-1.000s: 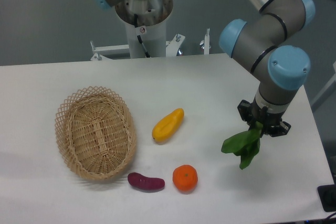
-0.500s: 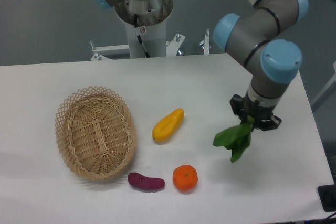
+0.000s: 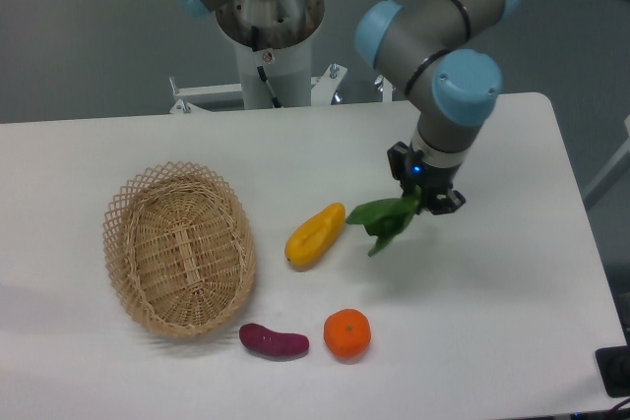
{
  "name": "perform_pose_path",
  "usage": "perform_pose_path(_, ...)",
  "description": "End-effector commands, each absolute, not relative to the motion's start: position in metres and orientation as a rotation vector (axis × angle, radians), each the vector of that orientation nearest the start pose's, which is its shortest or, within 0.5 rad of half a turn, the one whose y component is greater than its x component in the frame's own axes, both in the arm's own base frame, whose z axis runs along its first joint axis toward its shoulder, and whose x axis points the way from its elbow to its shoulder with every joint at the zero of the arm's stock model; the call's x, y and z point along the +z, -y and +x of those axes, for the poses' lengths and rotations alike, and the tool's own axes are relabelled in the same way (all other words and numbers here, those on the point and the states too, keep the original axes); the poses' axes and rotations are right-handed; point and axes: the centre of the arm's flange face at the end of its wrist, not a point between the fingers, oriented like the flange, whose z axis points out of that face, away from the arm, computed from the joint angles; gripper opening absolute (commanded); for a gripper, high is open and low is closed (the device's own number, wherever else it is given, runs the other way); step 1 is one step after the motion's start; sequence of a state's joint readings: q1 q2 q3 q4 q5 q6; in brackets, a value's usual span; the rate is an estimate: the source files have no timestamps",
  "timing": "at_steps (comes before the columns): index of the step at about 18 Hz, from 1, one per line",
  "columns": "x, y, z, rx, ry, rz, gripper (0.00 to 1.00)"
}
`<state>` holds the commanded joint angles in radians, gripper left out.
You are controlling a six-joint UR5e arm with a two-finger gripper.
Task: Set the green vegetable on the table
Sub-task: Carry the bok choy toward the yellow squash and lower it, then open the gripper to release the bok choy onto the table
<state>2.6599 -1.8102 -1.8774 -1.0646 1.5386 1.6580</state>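
My gripper (image 3: 423, 194) is shut on the green vegetable (image 3: 384, 218), a small leafy piece with dark green leaves that hang down and to the left of the fingers. It hangs just above the white table (image 3: 512, 272), right of the middle. Its stalk end is hidden between the fingers. The leaf tips come close to the yellow fruit (image 3: 315, 234) without touching it.
A wicker oval basket (image 3: 179, 248) lies at the left. A purple sweet potato (image 3: 274, 340) and an orange (image 3: 346, 333) lie near the front edge. The arm's base column (image 3: 268, 36) stands behind the table's far edge.
My gripper has carried the green vegetable up and to the left, from near the table's right edge toward the middle, close to the yellow fruit. The other things have not moved.
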Motion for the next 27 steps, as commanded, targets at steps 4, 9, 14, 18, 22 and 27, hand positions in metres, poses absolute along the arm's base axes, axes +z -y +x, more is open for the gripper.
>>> perform_pose_path(4,0.263,-0.353,-0.378,-0.107,-0.976,-2.962,0.24)
perform_pose_path(9,0.250,-0.336,-0.335,-0.170,-1.098,-2.920,0.31)
perform_pose_path(14,0.240,-0.334,-0.309,-0.211,-1.136,-2.908,0.54)
perform_pose_path(18,0.239,-0.340,-0.300,-0.205,-1.165,-2.896,0.87)
perform_pose_path(22,0.246,-0.342,-0.304,-0.179,-1.149,-2.900,1.00)
perform_pose_path(27,0.284,-0.361,-0.335,-0.035,-1.136,-2.894,1.00)
